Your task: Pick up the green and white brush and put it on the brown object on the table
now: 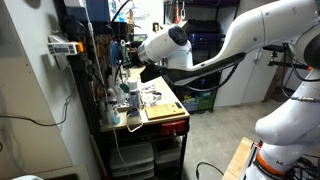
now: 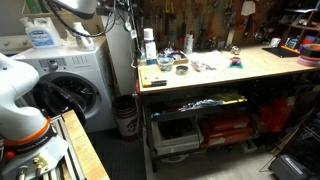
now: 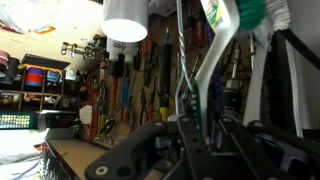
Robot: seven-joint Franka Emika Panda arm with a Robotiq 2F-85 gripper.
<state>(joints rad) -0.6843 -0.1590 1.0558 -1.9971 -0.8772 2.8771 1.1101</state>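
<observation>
In the wrist view my gripper (image 3: 205, 105) has its two dark fingers close together around the thin handle of the green and white brush (image 3: 238, 12). The brush head sticks up at the top right. In an exterior view the gripper (image 1: 127, 66) hangs over the back left part of the workbench among small bottles. The brown object, a flat tan board (image 1: 164, 111), lies on the bench just in front of and beside the gripper. The brush itself is too small to make out in the exterior views.
A white bottle (image 3: 125, 25) stands close to the gripper. Tools hang on the wall (image 3: 130, 90) behind. The workbench (image 2: 215, 68) carries bottles, a bowl and small items. A washing machine (image 2: 70, 85) stands beside it, and storage bins sit under it.
</observation>
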